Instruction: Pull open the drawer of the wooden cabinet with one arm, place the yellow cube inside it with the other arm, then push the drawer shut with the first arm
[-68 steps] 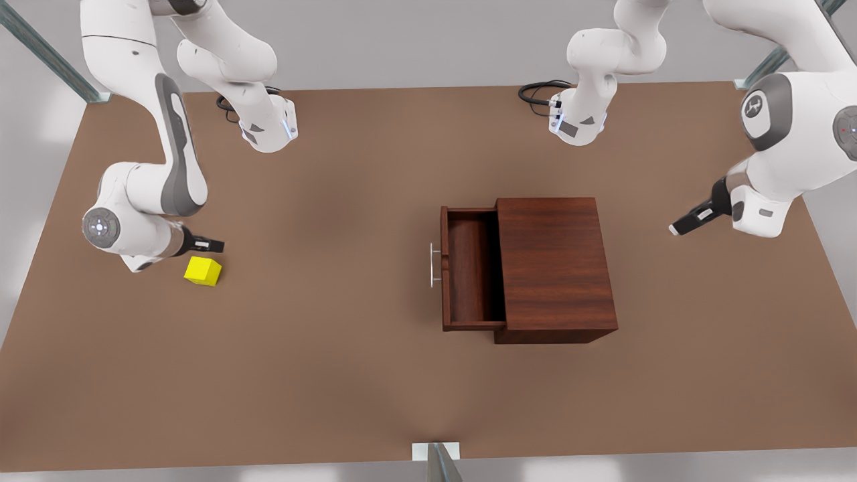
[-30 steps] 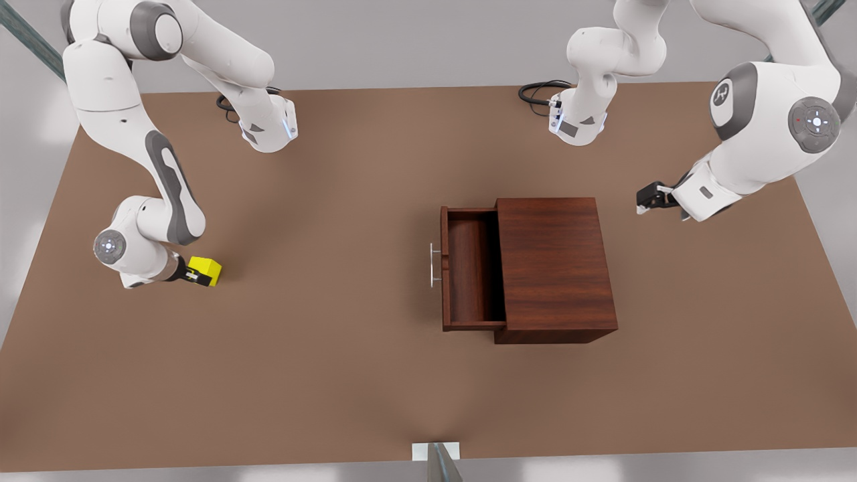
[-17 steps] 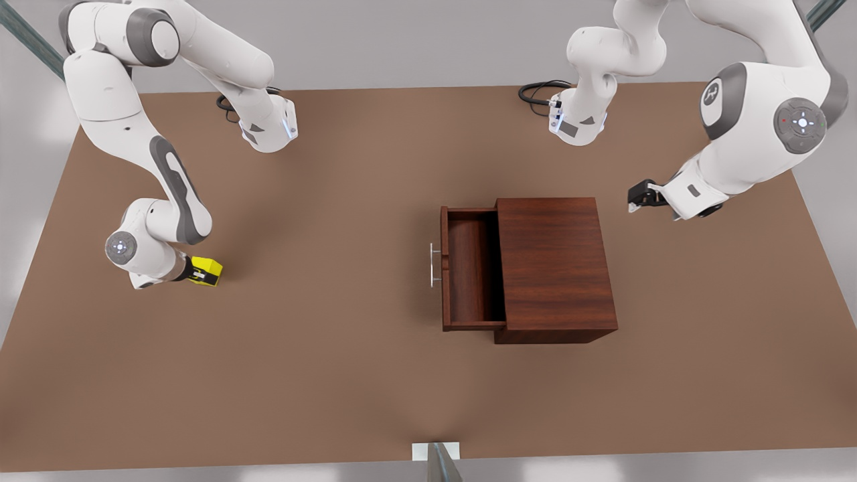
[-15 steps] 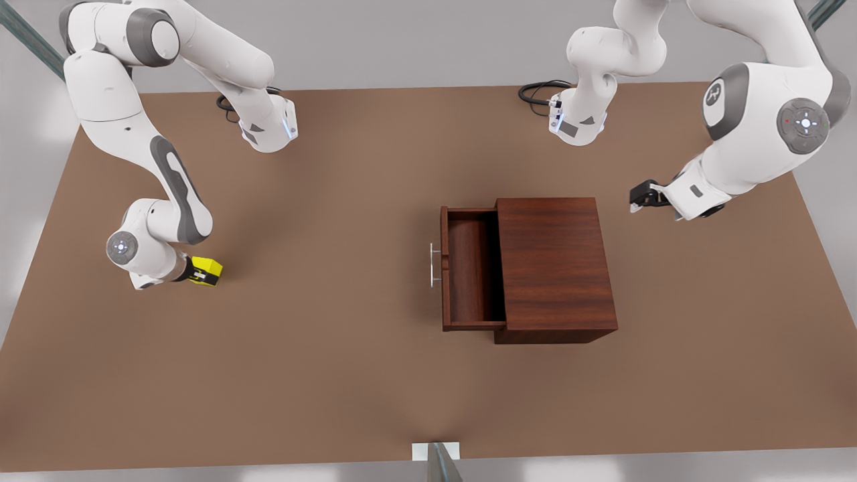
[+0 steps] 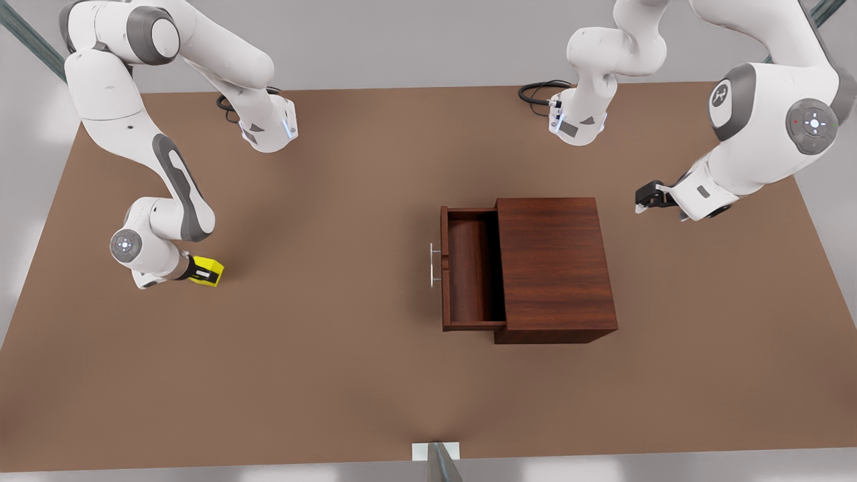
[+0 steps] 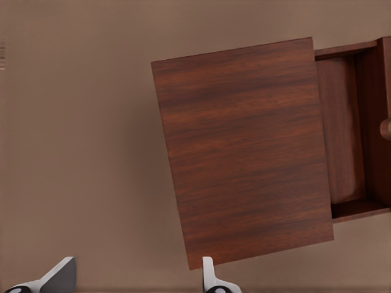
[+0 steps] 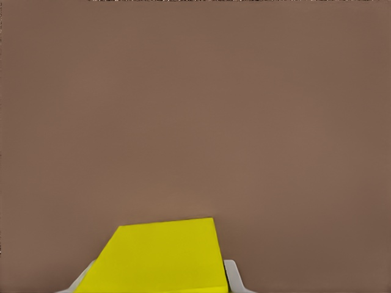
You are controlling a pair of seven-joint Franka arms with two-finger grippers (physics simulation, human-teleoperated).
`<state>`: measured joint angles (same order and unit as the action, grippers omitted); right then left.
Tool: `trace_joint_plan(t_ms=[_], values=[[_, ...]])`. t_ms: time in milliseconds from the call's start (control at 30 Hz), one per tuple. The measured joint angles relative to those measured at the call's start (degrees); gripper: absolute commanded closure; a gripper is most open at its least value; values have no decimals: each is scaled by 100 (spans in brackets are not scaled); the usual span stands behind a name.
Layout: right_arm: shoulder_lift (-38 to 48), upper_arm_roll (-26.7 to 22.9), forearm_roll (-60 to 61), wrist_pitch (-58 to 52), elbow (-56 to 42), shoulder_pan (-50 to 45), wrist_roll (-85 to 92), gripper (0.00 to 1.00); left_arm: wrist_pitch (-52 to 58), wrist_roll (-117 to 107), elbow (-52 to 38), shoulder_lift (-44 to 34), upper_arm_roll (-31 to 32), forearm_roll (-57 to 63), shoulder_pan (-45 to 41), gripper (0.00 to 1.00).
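Front view: the right gripper point(image 5: 201, 271) is clasping the small bright yellow cube point(image 5: 209, 271) on the brown table point(image 5: 321, 375), well apart from the opened dark wood drawer point(image 5: 469, 268).

Left wrist view: the left gripper point(image 6: 134, 278), fingers spread and empty, is waiting beside the reddish-brown wooden cabinet point(image 6: 244, 152).

Right wrist view: fingers are flanking opposite cube faces; it looks rigid, light, probably smooth.

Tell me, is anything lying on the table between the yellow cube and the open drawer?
No. In the front view, the stretch of table between the yellow cube, gripped by the right tool, and the drawer is bare.
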<state>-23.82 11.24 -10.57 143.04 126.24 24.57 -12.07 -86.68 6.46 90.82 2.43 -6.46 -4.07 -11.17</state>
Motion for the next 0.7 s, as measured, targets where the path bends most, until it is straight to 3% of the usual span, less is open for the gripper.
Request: trace_joint_plan(t_ms=[200,333,467,700], values=[[536,153,53,-282,-28,-27,65,37,-6,-13,-8,0,6,0,-71,0],[1033,703,314,-948,-371,-41,-2,37,-1,-53,12,-5,4,1,-125,0],[1076,1537,508,-1904,-1261,-164,-340,36,6,-89,49,-24,0,0,-164,0],[328,1705,1032,-3609,-3651,-1914,-1573,36,26,-141,76,-12,-74,-12,-175,0]])
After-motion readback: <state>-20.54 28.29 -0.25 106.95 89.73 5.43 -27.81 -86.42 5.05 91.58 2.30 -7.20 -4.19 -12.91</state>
